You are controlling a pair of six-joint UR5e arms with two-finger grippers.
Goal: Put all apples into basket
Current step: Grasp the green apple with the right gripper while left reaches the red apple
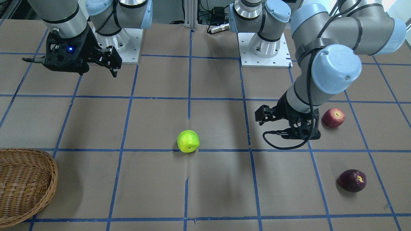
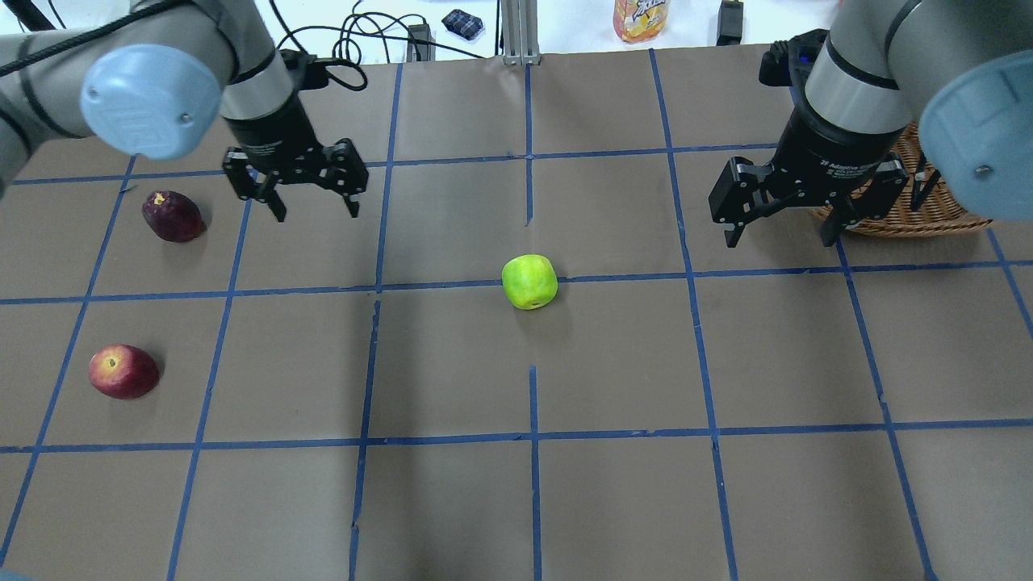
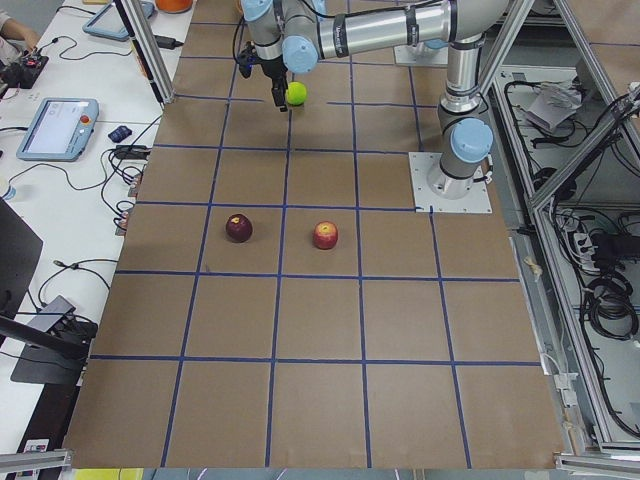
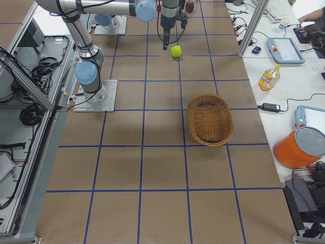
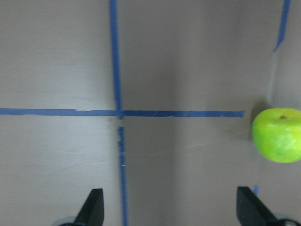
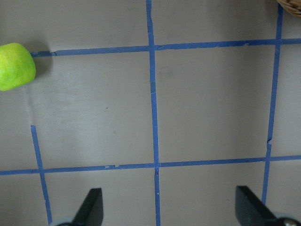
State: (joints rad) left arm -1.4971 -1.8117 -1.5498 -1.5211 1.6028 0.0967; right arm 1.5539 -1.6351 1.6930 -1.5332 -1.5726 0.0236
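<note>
Hovering over the bench (image 2: pixel 613 363), left gripper (image 2: pixel 316 211) and right gripper (image 2: pixel 776 240) show fingers wide apart, empty; green apple (image 2: pixel 529 281), red apple (image 2: pixel 123 371), dark apple (image 2: pixel 173 215) lie outside the basket (image 2: pixel 928 216).

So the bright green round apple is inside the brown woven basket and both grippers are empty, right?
No. The bright green round apple lies on the table, apart from the brown woven basket; the overhead exterior view shows it. The left gripper and right gripper are indeed empty.
</note>
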